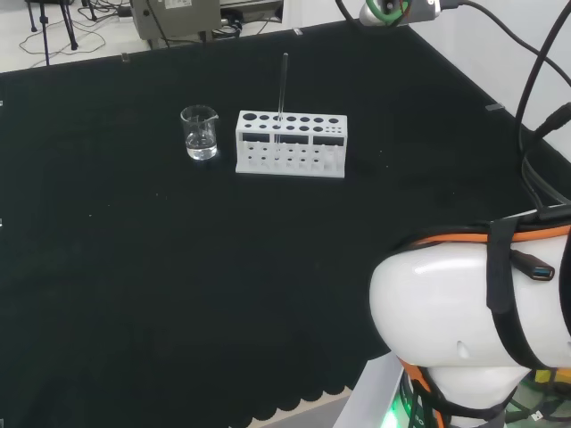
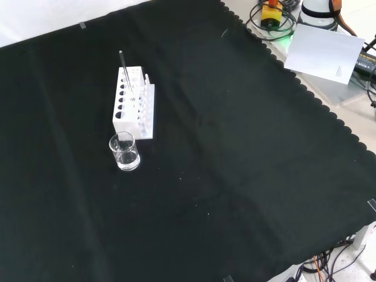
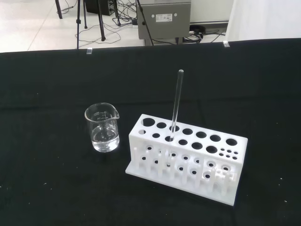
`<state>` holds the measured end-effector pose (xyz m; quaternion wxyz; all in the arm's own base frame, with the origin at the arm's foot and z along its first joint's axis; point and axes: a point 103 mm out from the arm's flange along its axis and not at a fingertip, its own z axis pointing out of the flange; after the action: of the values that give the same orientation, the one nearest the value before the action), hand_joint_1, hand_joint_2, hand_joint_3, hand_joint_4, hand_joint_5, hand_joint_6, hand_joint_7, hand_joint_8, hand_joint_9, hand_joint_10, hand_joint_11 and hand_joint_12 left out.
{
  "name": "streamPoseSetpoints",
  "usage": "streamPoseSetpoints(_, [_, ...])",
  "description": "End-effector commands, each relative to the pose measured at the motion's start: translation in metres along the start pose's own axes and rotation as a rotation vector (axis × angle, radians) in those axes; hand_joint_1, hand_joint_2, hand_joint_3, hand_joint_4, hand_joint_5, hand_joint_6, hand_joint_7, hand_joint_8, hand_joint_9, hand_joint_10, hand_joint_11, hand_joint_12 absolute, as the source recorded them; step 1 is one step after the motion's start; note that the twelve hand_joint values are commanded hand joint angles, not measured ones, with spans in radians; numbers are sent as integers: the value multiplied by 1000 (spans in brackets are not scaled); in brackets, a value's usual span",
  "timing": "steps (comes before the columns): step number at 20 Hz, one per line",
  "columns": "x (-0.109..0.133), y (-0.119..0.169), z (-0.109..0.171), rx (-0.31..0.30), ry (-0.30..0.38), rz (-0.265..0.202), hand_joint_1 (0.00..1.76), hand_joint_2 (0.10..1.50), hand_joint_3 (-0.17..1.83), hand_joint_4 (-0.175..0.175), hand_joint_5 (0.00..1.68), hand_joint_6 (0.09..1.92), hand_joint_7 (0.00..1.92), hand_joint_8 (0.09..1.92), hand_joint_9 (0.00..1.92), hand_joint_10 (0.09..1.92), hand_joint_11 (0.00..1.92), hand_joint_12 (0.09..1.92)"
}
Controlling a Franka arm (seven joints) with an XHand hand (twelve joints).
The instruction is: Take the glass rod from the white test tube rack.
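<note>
A white test tube rack (image 1: 291,144) (image 2: 134,103) (image 3: 186,157) stands on the black cloth. A thin glass rod (image 1: 282,94) (image 2: 124,69) (image 3: 176,106) stands nearly upright in one of its holes, reaching well above the rack top. In the head view the arm's white links fill the lower right, well away from the rack. The wrist view looks at the rack and rod from some distance off.
A small clear glass beaker (image 1: 200,133) (image 2: 124,151) (image 3: 103,127) with a little clear liquid stands close beside the rack's end. A white sheet of paper (image 2: 322,51) and cables lie beyond the cloth's scalloped edge in the front view.
</note>
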<state>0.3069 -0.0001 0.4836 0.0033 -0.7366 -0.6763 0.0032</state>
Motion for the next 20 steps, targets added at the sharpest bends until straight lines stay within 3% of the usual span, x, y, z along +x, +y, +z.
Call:
streamPoseSetpoints(1, [0,0,0,-9,-9,-1,697,1108,-113,-138,178,184,213,383,378,491,295,869])
streamPoseSetpoints(3, [0,0,0,-7,-10,0,583,1144,-109,-131,84,87,48,346,91,606,67,869])
streamPoseSetpoints(5, [-2,2,1,-2,-8,3,558,1153,-110,-130,65,87,9,344,19,655,13,872])
streamPoseSetpoints(12, [-10,14,6,10,5,2,551,1159,-118,-132,75,87,0,424,0,731,0,909])
streamPoseSetpoints(20, [-12,53,20,25,14,-28,552,1178,-154,-133,103,87,2,715,79,865,0,1236])
